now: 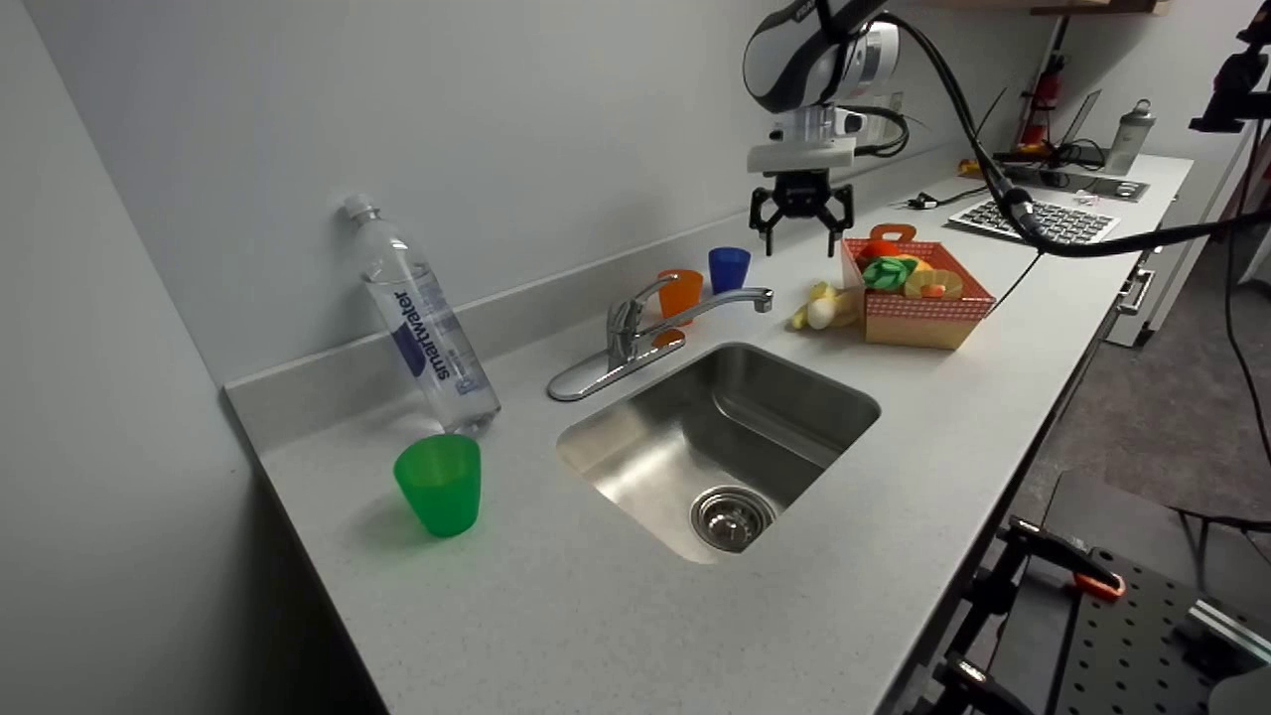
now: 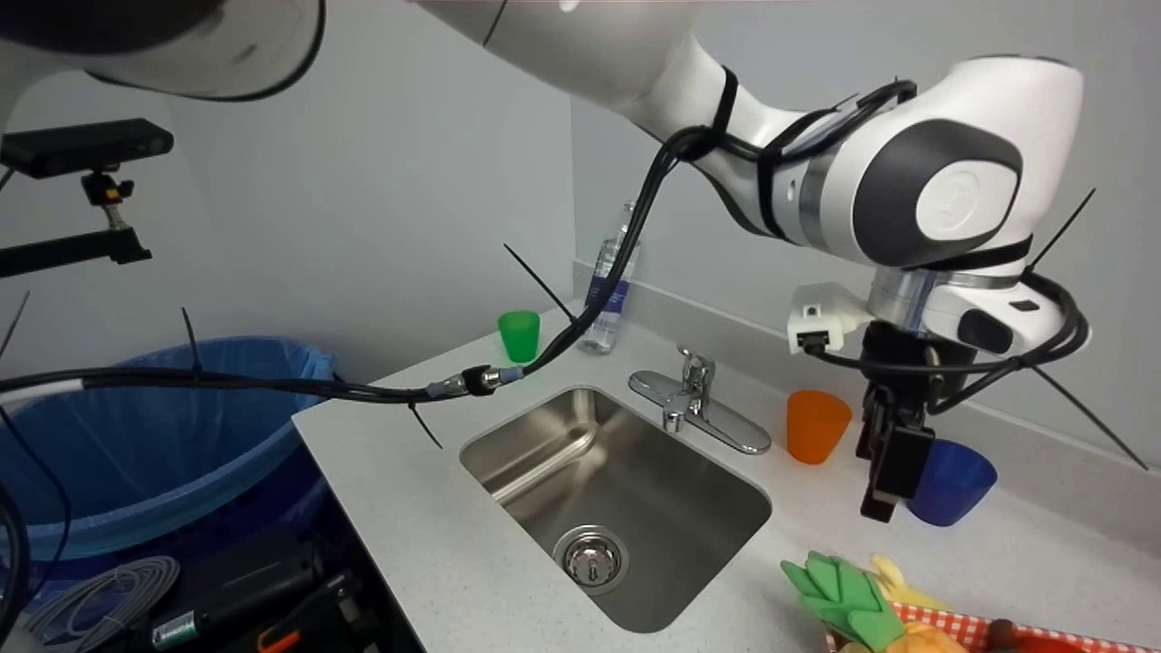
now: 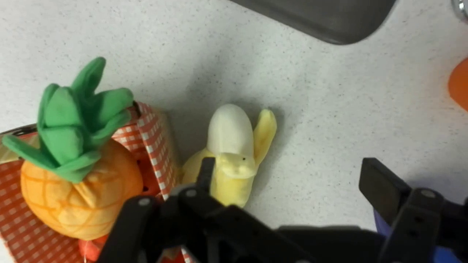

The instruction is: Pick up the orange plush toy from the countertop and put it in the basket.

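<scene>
Below a pale wall (image 1: pixel 516 149), a speckled counter (image 1: pixel 596 626) bears one steel sink (image 1: pixel 640 472), one chrome tap (image 1: pixel 624 343), one clear bottle (image 1: pixel 427 328) and three tapered cups: a green cup (image 1: pixel 439 487), an orange cup (image 1: pixel 680 293) and a blue cup (image 1: pixel 730 268). In an exterior view the white arm (image 2: pixel 626 54) spans the top of the frame and bends down at right; its gripper (image 1: pixel 800 246) points at the counter, fingers (image 3: pixel 382 186) spread wide. One flared, gingham-trimmed basket (image 1: pixel 914 333) stands right of centre in an exterior view. The plush pineapple (image 3: pixel 80 190), round and orange with green leaves, sits inside, at the left of the wrist view; one soft banana (image 3: pixel 230 129) lies just beside the basket.
</scene>
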Motion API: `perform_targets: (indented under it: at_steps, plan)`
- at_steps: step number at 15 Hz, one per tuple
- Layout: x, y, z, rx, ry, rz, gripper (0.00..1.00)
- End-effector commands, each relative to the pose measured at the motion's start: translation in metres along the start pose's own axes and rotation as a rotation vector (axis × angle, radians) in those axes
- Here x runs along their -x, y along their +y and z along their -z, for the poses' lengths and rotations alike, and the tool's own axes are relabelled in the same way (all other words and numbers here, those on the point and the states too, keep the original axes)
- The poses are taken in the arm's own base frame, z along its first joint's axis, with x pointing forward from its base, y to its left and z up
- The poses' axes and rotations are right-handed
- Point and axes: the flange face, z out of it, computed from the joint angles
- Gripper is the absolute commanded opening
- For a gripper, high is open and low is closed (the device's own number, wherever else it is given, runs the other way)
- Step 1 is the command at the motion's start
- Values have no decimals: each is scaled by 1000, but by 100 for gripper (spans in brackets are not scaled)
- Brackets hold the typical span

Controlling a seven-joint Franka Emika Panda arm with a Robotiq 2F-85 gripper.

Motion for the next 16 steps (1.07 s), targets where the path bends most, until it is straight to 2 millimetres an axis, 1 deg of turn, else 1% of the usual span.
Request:
perform_targets:
  at_steps: [1,5,9,11,13,14,16]
  plan:
    - [-10,4,-30,56,66,-30,100]
    - [-19,6,-56,102,101,-36,100]
    - [-17,8,-77,149,106,-25,100]
    - [-17,8,-83,163,101,-16,74]
    - [-17,7,-82,163,99,-13,58]
    - [-18,7,-79,157,96,-12,49]
    - [-20,7,-71,137,92,-18,35]
